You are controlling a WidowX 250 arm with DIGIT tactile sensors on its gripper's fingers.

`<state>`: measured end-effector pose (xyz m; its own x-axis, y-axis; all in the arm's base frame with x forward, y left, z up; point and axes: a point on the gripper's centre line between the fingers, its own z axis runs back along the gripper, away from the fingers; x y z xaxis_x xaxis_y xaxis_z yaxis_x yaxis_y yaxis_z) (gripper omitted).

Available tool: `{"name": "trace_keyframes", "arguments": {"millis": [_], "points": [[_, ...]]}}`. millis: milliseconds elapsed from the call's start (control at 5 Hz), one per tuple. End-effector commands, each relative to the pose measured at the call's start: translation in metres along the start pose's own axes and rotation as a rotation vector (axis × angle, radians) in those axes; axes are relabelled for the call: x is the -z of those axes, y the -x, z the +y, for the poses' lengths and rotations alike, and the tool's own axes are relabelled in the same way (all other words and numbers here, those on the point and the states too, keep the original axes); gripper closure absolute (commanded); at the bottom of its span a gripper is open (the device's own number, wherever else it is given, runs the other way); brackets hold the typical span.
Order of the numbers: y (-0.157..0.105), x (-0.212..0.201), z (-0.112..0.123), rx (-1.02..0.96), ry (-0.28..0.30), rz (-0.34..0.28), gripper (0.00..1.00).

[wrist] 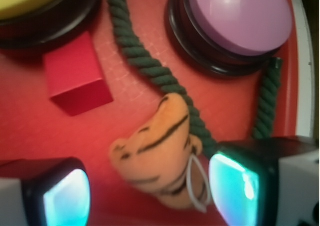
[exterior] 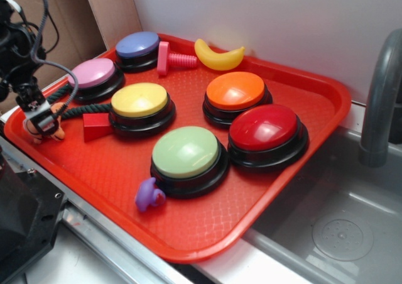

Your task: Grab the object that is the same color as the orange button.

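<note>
The object, a small orange plush tiger [wrist: 160,151] with dark stripes, lies on the red tray [exterior: 301,171] at its left edge, against a dark green rope [wrist: 145,61]. My gripper [wrist: 150,191] is open around it: the right pad [wrist: 235,188] is close against the tiger's side with its white loop, while the left pad [wrist: 67,198] stands a gap away. In the exterior view the gripper [exterior: 41,124] is low over the tiger [exterior: 53,130]. The orange button [exterior: 235,90] sits at the tray's back right.
A red block [wrist: 77,78] lies just ahead of the tiger, next to the yellow button [exterior: 139,100]. The pink button [wrist: 235,18] is close by. Blue [exterior: 137,45], green [exterior: 186,152] and red [exterior: 264,127] buttons, a banana [exterior: 218,58] and a purple toy [exterior: 149,196] fill the tray. A sink [exterior: 342,234] lies right.
</note>
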<state>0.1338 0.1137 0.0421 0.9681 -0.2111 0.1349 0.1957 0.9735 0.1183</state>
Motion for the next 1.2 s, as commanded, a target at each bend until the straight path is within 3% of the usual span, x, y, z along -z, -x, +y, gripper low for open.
{"name": "trace_keyframes", "arguments": {"millis": [0, 200, 600, 800, 1000], "points": [[0.006, 0.017, 0.01, -0.005, 0.004, 0.013, 0.0], [0.004, 0.018, 0.007, 0.004, -0.022, 0.055, 1.0], [-0.003, 0.011, 0.009, -0.115, -0.011, 0.058, 1.0], [-0.015, -0.006, 0.002, -0.161, -0.013, 0.089, 1.0], [-0.024, -0.033, -0.01, -0.243, 0.024, 0.059, 1.0]]}}
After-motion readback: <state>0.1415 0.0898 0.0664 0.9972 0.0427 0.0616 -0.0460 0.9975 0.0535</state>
